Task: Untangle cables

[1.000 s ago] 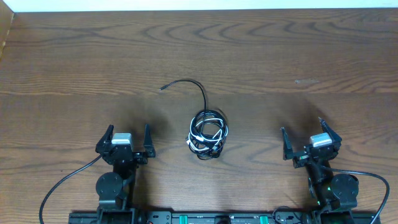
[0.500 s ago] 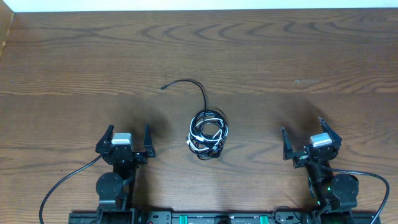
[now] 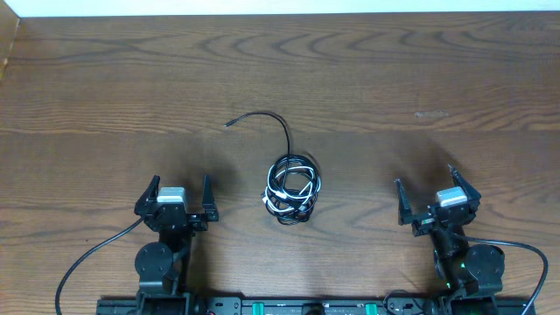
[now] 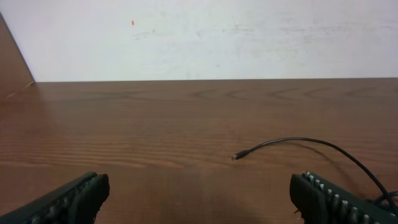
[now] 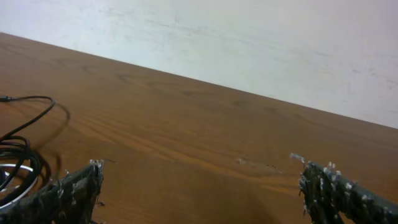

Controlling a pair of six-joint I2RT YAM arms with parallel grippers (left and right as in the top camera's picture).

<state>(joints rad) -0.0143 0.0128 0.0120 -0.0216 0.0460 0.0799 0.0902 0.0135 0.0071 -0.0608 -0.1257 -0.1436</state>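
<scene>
A tangled bundle of thin black and white cables (image 3: 293, 186) lies on the table between the two arms. One black cable end (image 3: 263, 116) curls out of it up and to the left, ending in a small plug. That loose end also shows in the left wrist view (image 4: 292, 144), and the edge of the bundle shows at the left of the right wrist view (image 5: 17, 158). My left gripper (image 3: 183, 190) is open and empty, left of the bundle. My right gripper (image 3: 426, 190) is open and empty, right of it.
The wooden table (image 3: 420, 79) stretches far behind the bundle to a white wall (image 4: 205, 37). A raised wooden edge (image 3: 9, 44) stands at the far left corner. Thicker black arm wires (image 3: 87, 258) run along the front edge.
</scene>
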